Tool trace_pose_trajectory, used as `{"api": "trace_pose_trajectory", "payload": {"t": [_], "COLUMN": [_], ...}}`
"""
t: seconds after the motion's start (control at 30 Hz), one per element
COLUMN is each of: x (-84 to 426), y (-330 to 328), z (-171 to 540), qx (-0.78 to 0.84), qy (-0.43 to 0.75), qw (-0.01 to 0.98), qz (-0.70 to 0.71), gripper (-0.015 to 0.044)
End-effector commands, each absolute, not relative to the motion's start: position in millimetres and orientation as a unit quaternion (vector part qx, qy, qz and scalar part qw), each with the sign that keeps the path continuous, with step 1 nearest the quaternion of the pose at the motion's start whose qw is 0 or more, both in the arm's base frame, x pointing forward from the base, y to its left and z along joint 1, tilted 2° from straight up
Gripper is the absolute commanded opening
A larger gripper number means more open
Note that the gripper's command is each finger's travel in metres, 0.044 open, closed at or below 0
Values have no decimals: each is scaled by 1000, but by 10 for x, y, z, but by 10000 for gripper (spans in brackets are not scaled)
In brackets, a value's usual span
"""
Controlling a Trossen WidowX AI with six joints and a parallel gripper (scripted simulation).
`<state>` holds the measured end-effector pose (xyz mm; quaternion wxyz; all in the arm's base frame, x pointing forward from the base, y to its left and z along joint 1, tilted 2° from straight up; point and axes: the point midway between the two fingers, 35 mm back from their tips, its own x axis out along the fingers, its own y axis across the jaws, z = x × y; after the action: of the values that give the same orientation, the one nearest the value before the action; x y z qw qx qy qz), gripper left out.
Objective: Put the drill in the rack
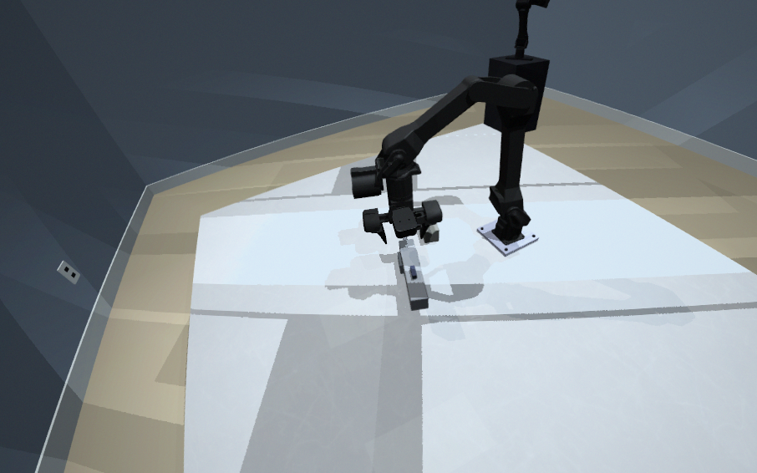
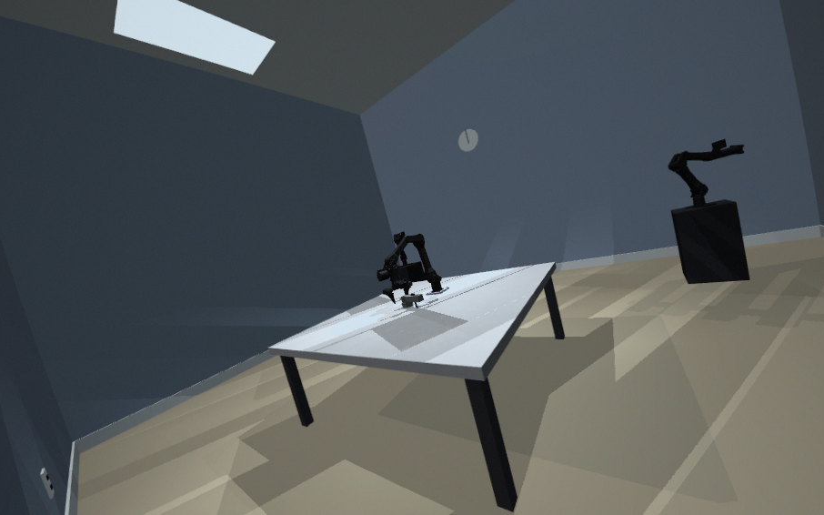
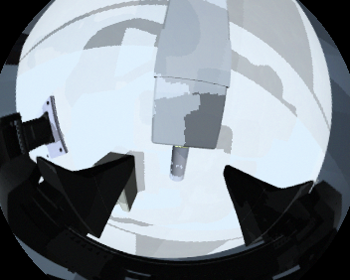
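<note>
Right now, your end effector (image 1: 404, 238) (image 2: 400, 297) (image 3: 181, 166) is spread wide, with nothing pinched in it. It points down over the desk (image 1: 311, 382) (image 2: 364, 365) (image 3: 102, 70). Your wrist view shows a short, round gray rod (image 1: 406, 242) (image 3: 178, 164) in the gap between the two tips, and neither tip touches it. That rod, which looks like the drill, sticks out of the near end of a long gray block (image 1: 418, 291) (image 2: 412, 298) (image 3: 192, 45). On top of the block you can see a small dark blue piece (image 1: 413, 272), maybe the key; you cannot tell if it is pushed down. A small, pale block (image 1: 430, 234) (image 3: 129, 195) sits near the rod, partly behind one finger in your wrist view; you cannot tell if it is the rack. Farther out, your black arm (image 1: 443, 114) (image 2: 427, 256) (image 3: 37, 133) bends up and back down to its flat, light base plate (image 1: 493, 242) (image 2: 446, 289) (image 3: 60, 141) on the desk.
</note>
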<state>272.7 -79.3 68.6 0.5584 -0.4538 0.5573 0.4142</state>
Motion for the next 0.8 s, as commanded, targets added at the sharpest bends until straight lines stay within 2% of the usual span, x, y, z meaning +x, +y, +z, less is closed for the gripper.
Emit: {"api": "trace_pose_trajectory", "payload": {"t": [0.0,0.4,0.77], "x": [2719,2721,2729], "y": [-768,-733,-745], "z": [601,469,503], "qx": [-449,-449,-453], "qy": [559,559,558], "qw": [558,558,558], "qz": [417,417,416], "gripper": [440,440,151]}}
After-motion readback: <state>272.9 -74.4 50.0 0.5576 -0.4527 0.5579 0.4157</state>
